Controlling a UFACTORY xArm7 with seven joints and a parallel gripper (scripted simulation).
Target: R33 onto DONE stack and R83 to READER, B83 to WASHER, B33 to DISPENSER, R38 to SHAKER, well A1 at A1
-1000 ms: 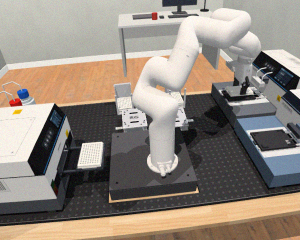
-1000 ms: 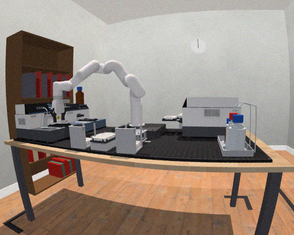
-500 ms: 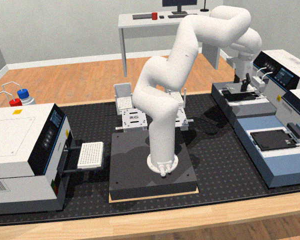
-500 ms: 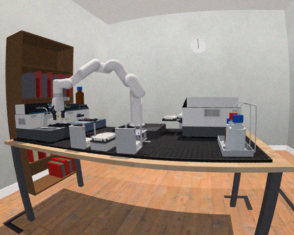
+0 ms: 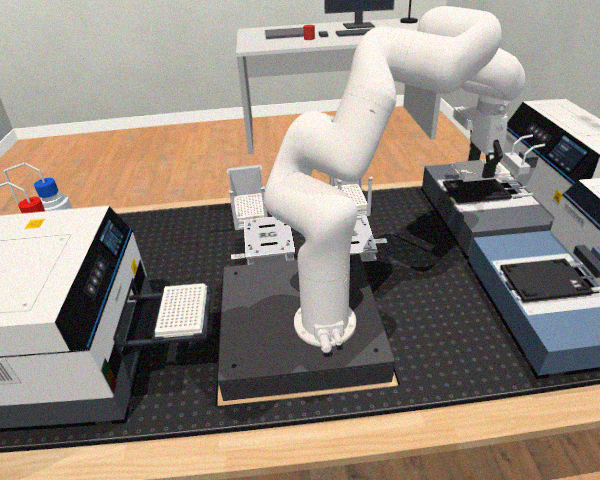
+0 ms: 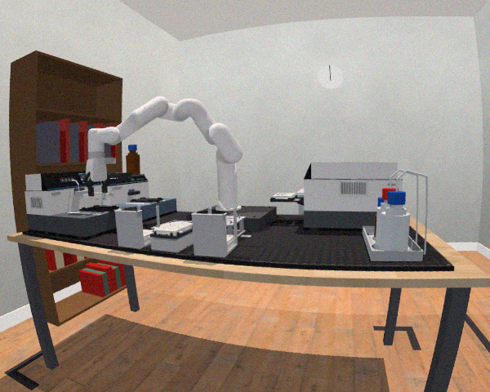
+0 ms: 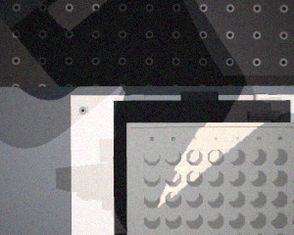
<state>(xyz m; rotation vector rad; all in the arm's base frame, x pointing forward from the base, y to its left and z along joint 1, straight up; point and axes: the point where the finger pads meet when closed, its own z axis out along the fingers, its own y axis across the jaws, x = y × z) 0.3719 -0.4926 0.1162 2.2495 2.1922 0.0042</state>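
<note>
My gripper hangs over the grey instrument at the far right of the deck; it also shows in the exterior view. It is shut on a pale well plate, held flat a little above the instrument's black nest. I cannot read the plate's label. In the wrist view the plate fills the lower right and the fingers are out of sight. Another white plate lies on the tray of the big white instrument at the left. The nest on the blue instrument looks dark.
Two stack racks stand at the back centre, each showing a white plate. The RG nest sits in front of them, beside my arm's base. White tubing rises just right of the gripper. Bottles stand at the far left.
</note>
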